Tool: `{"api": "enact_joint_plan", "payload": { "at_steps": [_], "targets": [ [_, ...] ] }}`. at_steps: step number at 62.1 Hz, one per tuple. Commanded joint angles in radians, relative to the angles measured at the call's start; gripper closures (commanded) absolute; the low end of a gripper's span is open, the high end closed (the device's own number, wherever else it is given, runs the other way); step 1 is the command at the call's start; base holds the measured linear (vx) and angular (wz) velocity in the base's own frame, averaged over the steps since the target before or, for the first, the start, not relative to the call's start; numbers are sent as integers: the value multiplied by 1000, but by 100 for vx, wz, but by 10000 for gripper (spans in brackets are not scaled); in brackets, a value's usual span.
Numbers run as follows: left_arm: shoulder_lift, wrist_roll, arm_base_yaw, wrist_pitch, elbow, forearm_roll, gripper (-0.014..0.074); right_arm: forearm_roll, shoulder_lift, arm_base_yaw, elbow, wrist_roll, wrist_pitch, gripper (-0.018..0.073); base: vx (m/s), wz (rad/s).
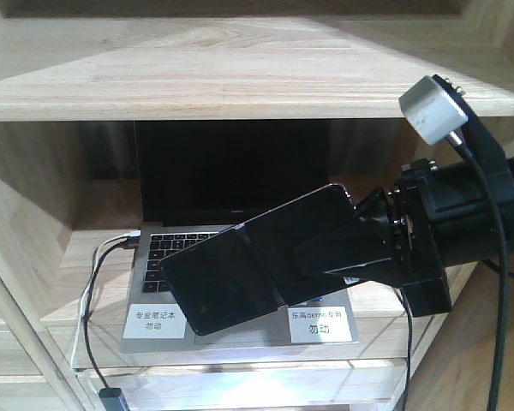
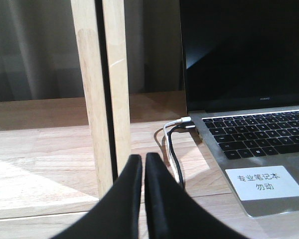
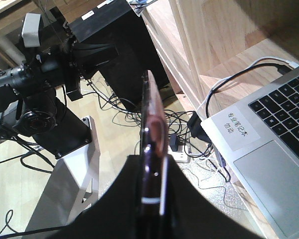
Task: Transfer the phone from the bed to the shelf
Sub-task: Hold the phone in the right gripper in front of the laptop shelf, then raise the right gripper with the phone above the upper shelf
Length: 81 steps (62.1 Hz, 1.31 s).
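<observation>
The right gripper (image 1: pixel 325 257) pinches the phone (image 1: pixel 257 261) in the air over the laptop (image 1: pixel 240 317) at the shelf (image 1: pixel 240 94); the left gripper (image 2: pixel 142 169) looks pressed together; only setting down remains

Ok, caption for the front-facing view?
Right end effector holds the phone tilted above the open laptop in the wooden shelf.
</observation>
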<state>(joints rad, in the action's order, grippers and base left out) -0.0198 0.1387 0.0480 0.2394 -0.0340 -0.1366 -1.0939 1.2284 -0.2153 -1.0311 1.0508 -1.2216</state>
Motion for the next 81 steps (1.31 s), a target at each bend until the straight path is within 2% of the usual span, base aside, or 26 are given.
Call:
{"api": "enact_joint_plan", "payload": {
  "at_steps": [1,38,48,60,74,81],
  "targets": [
    [-5,-4,4,-74,-3,-9,596,-93,-25,2,-26,7,-58,561,0,0],
    [-5,-4,4,-74,-3,-9,596,-94,-32,2,-29,7,-69,561,0,0],
    [-5,-4,4,-74,-3,-9,596,-136,-63,2,-29,19,-59,561,0,0],
    [-5,-4,4,-74,-3,-9,596,-230,-124,2,-32,34,34,561,0,0],
    [-5,-4,4,-74,-3,-9,596,-225,-141,2,-160,26,116,561,0,0],
    [-5,-4,4,-74,-3,-9,596,-217,-140,2,-247,17,219,561,0,0]
  ]
}}
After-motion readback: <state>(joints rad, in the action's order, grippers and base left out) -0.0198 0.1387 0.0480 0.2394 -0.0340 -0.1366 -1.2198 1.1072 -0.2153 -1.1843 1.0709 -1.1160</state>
